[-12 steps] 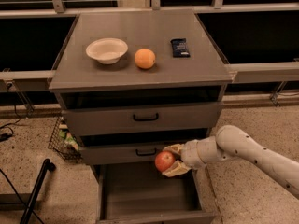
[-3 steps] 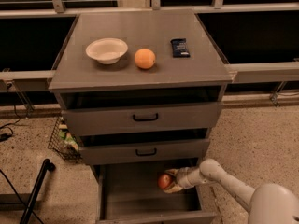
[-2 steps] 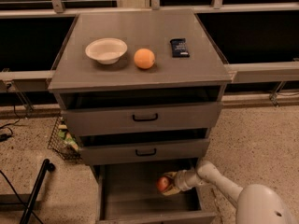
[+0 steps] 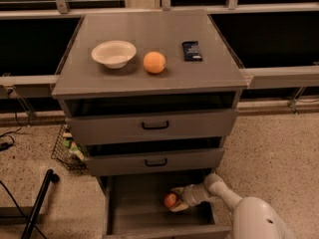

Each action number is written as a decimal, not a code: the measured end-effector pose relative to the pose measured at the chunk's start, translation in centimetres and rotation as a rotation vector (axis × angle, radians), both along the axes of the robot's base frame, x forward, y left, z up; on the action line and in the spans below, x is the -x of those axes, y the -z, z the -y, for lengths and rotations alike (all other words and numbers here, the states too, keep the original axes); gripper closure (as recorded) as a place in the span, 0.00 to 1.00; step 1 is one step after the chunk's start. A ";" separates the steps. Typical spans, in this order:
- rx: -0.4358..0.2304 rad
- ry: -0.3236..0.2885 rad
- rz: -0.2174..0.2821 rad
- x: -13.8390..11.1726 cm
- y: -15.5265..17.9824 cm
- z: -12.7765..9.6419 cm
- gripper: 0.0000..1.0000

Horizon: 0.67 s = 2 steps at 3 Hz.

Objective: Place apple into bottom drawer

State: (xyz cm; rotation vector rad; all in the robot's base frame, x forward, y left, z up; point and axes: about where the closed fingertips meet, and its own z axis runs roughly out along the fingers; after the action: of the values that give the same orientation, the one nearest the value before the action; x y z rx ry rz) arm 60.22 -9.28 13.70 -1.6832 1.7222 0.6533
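Note:
The apple [image 4: 170, 200], small, red with a yellowish patch, is low inside the open bottom drawer [image 4: 134, 208] of the grey cabinet, slightly right of the drawer's middle. My gripper [image 4: 176, 200] reaches into the drawer from the right on a white arm and is shut on the apple, its fingers [image 4: 178, 206] around it. Whether the apple rests on the drawer floor cannot be told.
On the cabinet top [image 4: 149, 39] stand a white bowl [image 4: 113, 53], an orange [image 4: 154, 62] and a dark packet [image 4: 192, 50]. The two upper drawers with black handles [image 4: 155, 126] are slightly open. A wire basket [image 4: 67, 151] and a black pole [image 4: 37, 203] are at the left on the floor.
Since four seconds ago the gripper carried the apple down from in front of the middle drawer into the bottom drawer. Over the last second it has barely moved.

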 end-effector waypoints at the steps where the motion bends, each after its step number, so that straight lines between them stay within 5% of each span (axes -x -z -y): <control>1: 0.001 -0.001 -0.001 0.0 0.1 0.0 1.00; 2: 0.015 -0.005 -0.006 0.4 0.8 0.1 1.00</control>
State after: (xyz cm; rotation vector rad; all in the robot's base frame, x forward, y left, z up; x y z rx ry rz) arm 59.78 -9.36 12.91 -1.6977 1.7314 0.6502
